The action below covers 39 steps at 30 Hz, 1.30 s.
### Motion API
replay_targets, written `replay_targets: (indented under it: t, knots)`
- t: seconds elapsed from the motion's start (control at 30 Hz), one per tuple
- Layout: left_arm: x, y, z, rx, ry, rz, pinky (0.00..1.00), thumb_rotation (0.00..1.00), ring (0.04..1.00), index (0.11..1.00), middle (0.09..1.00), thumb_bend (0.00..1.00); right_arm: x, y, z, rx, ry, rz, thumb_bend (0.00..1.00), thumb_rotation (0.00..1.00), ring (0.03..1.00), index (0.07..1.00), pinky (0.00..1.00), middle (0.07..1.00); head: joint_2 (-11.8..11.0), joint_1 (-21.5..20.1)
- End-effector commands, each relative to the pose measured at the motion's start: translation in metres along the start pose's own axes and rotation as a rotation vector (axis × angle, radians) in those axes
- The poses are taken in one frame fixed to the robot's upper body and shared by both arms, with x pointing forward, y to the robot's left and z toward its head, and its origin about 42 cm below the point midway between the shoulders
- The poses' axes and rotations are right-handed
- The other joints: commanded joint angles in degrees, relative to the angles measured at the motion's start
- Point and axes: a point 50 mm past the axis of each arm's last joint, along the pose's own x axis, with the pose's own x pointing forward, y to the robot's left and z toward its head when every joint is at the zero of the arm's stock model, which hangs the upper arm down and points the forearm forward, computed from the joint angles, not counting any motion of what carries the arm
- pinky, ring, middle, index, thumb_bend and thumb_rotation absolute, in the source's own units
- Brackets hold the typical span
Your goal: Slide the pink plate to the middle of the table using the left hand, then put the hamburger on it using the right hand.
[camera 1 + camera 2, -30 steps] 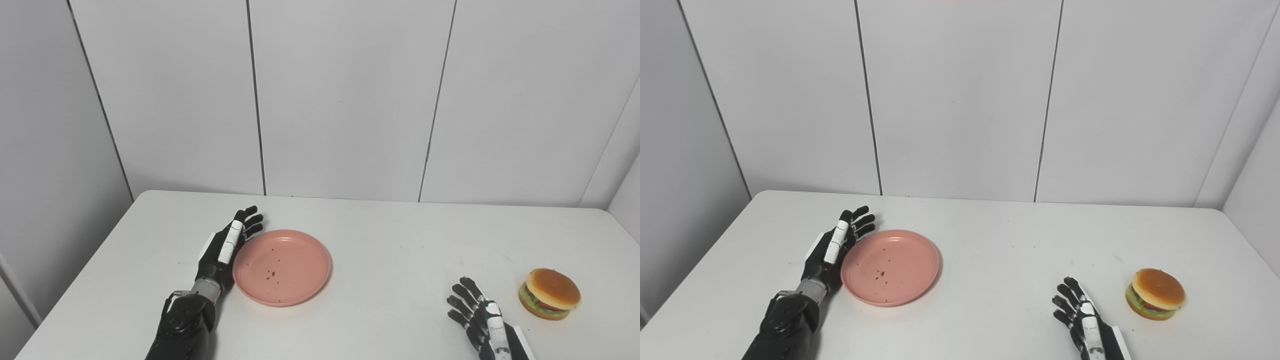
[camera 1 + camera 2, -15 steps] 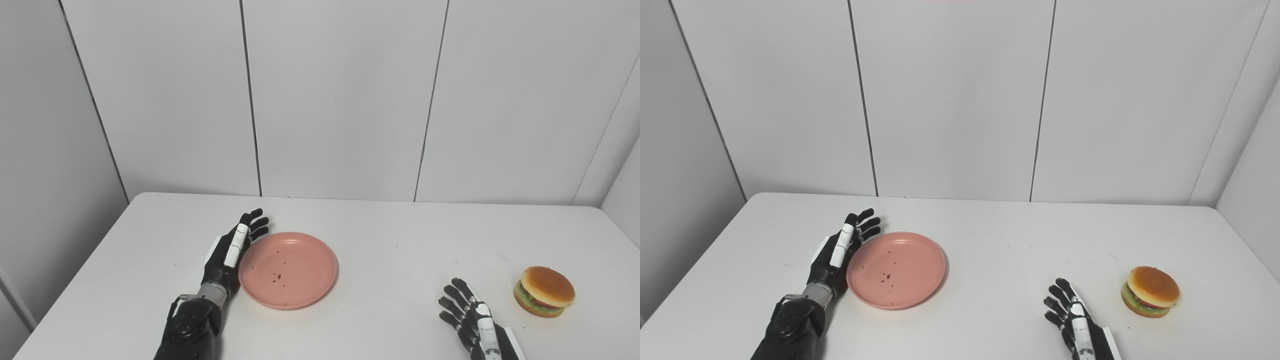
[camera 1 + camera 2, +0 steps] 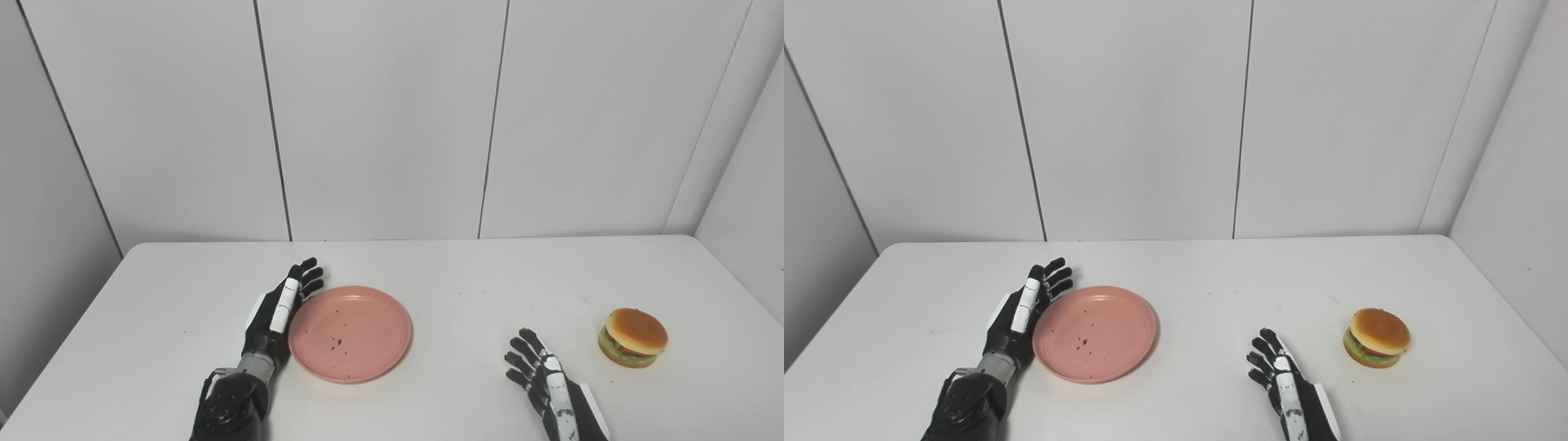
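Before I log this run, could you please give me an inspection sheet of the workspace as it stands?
Surface: white table, a few small dark specks.
Job's things: pink plate left of centre, dark crumbs inside, nothing on it; hamburger upright at the right, apart from the plate.
Clutter: nothing seen.
Hands: left hand open, edge-on against the plate's left rim; right hand open, fingers spread, short of the hamburger.
Cables: nothing seen.
Surroundings: white panelled walls behind and at both sides.

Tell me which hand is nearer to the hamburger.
Right. The right hand lies open on the table just left of the hamburger, with a gap between them. The left hand is far across, against the pink plate.
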Motion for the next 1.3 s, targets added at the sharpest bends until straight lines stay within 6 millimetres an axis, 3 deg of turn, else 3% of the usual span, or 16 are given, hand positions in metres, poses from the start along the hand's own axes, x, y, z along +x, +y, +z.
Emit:
replay_targets:
  t: [0.0, 0.1, 0.73, 0.97, 1.13, 1.27]
  knots:
    - [0.009, -0.013, 0.013, 0.007, -0.029, -0.017, 0.86, 0.89, 0.890, 0.830, 0.878, 0.92, 0.002, 0.013, 0.001, 0.024, 0.024, 0.030, 0.86, 1.00, 0.874, 0.914, 0.88, 0.903, 0.16, -0.77]
    - [0.007, -0.017, 0.010, 0.001, -0.023, -0.018, 0.91, 0.90, 0.904, 0.826, 0.880, 0.91, 0.003, 0.016, 0.001, 0.027, 0.024, 0.029, 0.86, 1.00, 0.876, 0.915, 0.88, 0.904, 0.17, -1.89]
    - [0.002, -0.034, 0.005, -0.052, -0.010, -0.068, 0.94, 0.90, 0.917, 0.829, 0.895, 0.90, 0.002, 0.034, 0.000, 0.013, -0.009, -0.008, 0.83, 1.00, 0.875, 0.893, 0.89, 0.893, -0.31, -8.88]
    - [0.005, -0.031, 0.001, -0.044, 0.003, -0.078, 0.93, 0.91, 0.919, 0.842, 0.897, 0.91, 0.009, 0.023, 0.022, -0.111, -0.173, -0.049, 0.86, 1.00, 0.814, 0.814, 0.80, 0.816, -1.38, -9.85]
    - [0.007, -0.027, -0.001, -0.048, 0.005, -0.076, 0.93, 0.90, 0.916, 0.832, 0.894, 0.90, 0.023, -0.006, 0.052, -0.362, -0.344, -0.062, 0.83, 1.00, 0.752, 0.766, 0.71, 0.761, -2.07, -10.03]
    - [0.008, -0.025, -0.001, -0.044, 0.006, -0.077, 0.92, 0.90, 0.909, 0.832, 0.888, 0.90, 0.031, -0.024, 0.080, -0.531, -0.433, -0.109, 0.81, 1.00, 0.769, 0.771, 0.69, 0.770, -2.39, -10.03]
